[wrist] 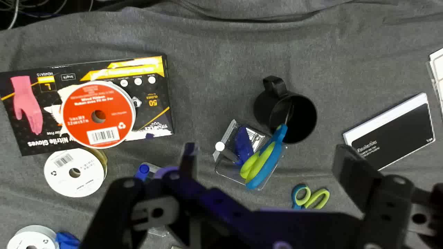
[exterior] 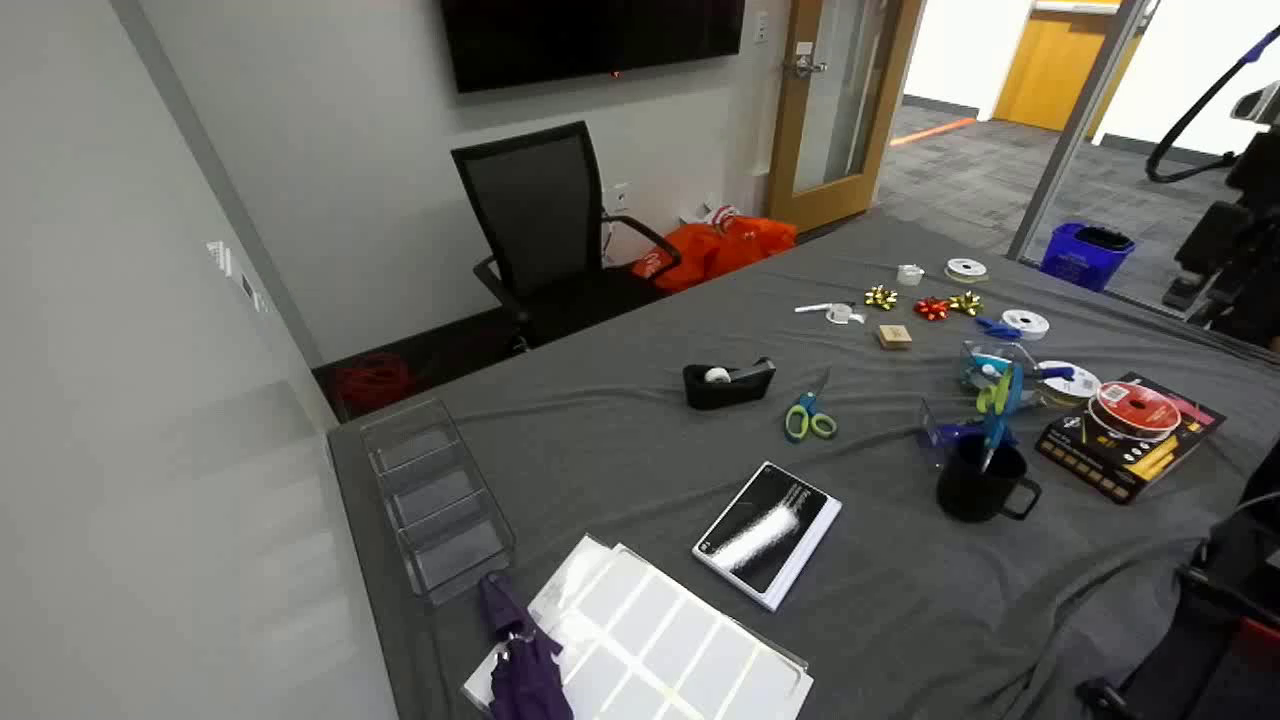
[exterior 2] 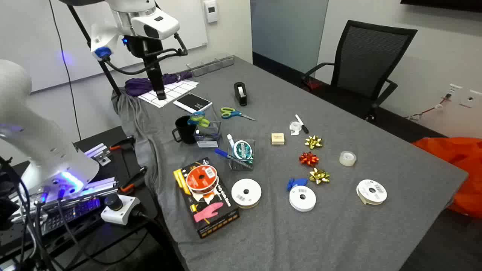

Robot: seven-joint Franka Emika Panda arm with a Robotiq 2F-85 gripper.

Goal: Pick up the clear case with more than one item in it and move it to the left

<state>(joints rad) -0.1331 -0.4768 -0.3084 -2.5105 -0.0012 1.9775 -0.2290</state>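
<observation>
Supervisor: "Where is the clear case (exterior 2: 234, 165) standing?"

Inspector: "It is standing between the robot-side and chair-side edges of the bench (exterior 2: 286, 241), well in from every corner, holding a round teal-and-white item (exterior 2: 243, 149) and a blue pen (exterior 2: 221, 153), which is poking out past the wall."

Supervisor: "Likely faults?"

Inspector: "Catching the pen could be tipping the case and spilling its load. A second clear case (exterior 2: 208, 139) is standing close by, beside the black mug (exterior 2: 184, 131); its contents are not reading clearly, so the wrong case could be getting picked. Scissors (wrist: 271, 158) are leaning out of the mug over it, inviting a snag."

Supervisor: "And the gripper (wrist: 265, 154)?"

Inspector: "It is hanging above the bench, jaws standing wide apart, gripping nothing. In the wrist view it is partly hiding the clear case, so the approach could be landing off-centre."
</observation>
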